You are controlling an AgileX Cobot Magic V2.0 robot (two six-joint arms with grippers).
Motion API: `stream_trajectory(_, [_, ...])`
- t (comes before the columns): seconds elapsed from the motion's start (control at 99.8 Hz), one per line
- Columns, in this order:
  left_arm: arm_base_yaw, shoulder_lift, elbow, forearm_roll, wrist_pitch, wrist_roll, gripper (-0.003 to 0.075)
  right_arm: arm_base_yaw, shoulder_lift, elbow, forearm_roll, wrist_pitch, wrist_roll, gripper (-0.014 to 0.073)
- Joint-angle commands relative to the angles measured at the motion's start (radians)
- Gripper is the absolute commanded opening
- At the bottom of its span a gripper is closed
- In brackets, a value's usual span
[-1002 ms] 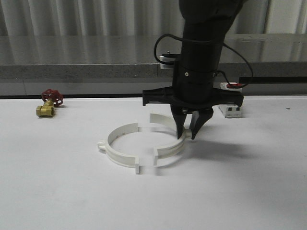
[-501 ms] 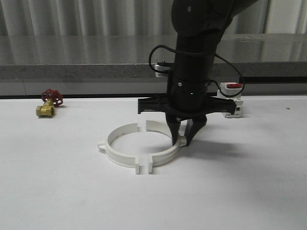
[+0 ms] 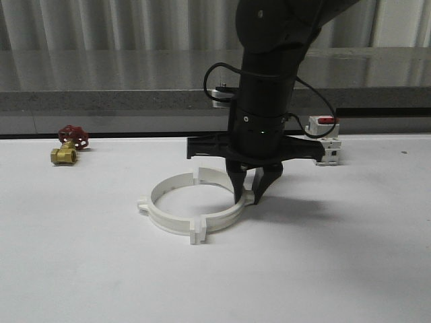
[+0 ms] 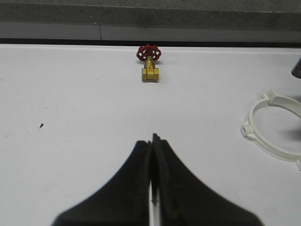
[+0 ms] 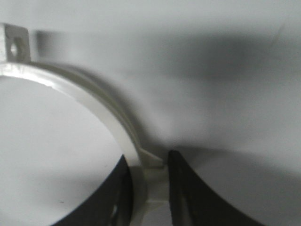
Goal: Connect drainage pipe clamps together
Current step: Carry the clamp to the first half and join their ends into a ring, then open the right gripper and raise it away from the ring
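On the white table, left to right: a small brass valve with a red handwheel stands near the far-left edge, well apart from the work. At centre lie the two white plastic semicircular drainage pipe clamps, the left half-ring and the right half-ring, now set face to face as a near-complete ring, the near flat end flanges touching or very nearly so. The far flanges look close too, and the black arm leaves that joint in view.

The right gripper stands upright over the right half-ring, its jaws narrow and pinching the band at the small outer tab; the right wrist view shows the white band between the dark fingers. Behind it sits a white box-shaped switch with a red top. The left gripper hangs over bare table near the valve, its jaws pressed together on nothing.

The joining step appears almost done. To finish it well, the right arm would likely push the held half straight toward its partner, keeping it flat on the table so both flange pairs meet squarely. A skewed push could close one joint and spring the other open. The free left half may also slide away, so light, even pressure seems wise.
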Motion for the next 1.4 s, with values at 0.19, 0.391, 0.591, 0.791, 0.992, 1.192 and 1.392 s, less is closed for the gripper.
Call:
stream_trajectory(0.19, [-0.01, 0.002, -0.026, -0.019, -0.064, 0.003, -0.0021, 0.0, -0.048, -0.026, 0.007, -0.027, -0.001, 0.0143])
stream_trajectory(0.391, [-0.01, 0.002, -0.026, -0.019, -0.064, 0.003, -0.0021, 0.0, -0.048, -0.026, 0.009, -0.024, -0.001, 0.0183])
stream_trajectory(0.591, [-0.01, 0.002, -0.026, -0.019, -0.064, 0.003, -0.0021, 0.0, -0.048, -0.026, 0.011, -0.024, -0.001, 0.0344])
stream_trajectory(0.791, [-0.01, 0.002, -0.026, -0.019, -0.064, 0.003, -0.0021, 0.0, -0.048, -0.026, 0.011, -0.02, -0.001, 0.0437])
stream_trajectory(0.992, [-0.01, 0.002, -0.026, -0.019, -0.064, 0.003, -0.0021, 0.0, -0.051, -0.026, 0.011, -0.01, -0.001, 0.0437])
stream_trajectory(1.192, [-0.01, 0.002, -0.026, -0.019, -0.064, 0.003, -0.0021, -0.003, -0.1, -0.026, 0.005, -0.004, -0.039, 0.0437])
stream_trajectory(1.392, [-0.01, 0.002, -0.026, -0.019, -0.064, 0.003, -0.0021, -0.026, -0.199, -0.026, 0.005, 0.04, -0.109, 0.0437])
